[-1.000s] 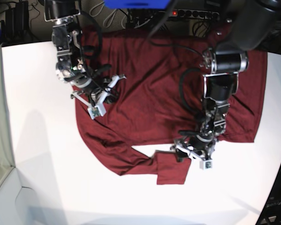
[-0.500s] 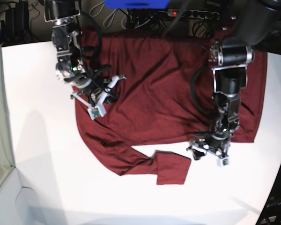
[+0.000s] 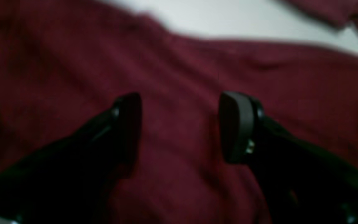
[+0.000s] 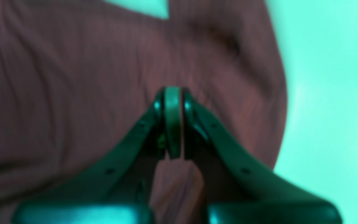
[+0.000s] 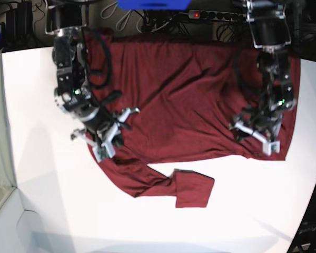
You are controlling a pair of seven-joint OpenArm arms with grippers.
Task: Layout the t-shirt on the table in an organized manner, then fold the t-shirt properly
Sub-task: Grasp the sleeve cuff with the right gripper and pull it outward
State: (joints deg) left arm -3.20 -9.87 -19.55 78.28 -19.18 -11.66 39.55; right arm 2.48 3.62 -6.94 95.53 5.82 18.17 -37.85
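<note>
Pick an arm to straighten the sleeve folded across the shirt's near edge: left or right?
Left, probably. The left gripper hangs open over the t-shirt, free to pinch. The right gripper is nearer the folded sleeve but shut at the shirt's edge.

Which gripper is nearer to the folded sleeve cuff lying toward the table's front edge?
Roughly equal, the left perhaps slightly nearer. The left gripper hovers open over the shirt body, up and right of the cuff in the base view. The right gripper, shut, sits up and left, near the sleeve's root.
</note>
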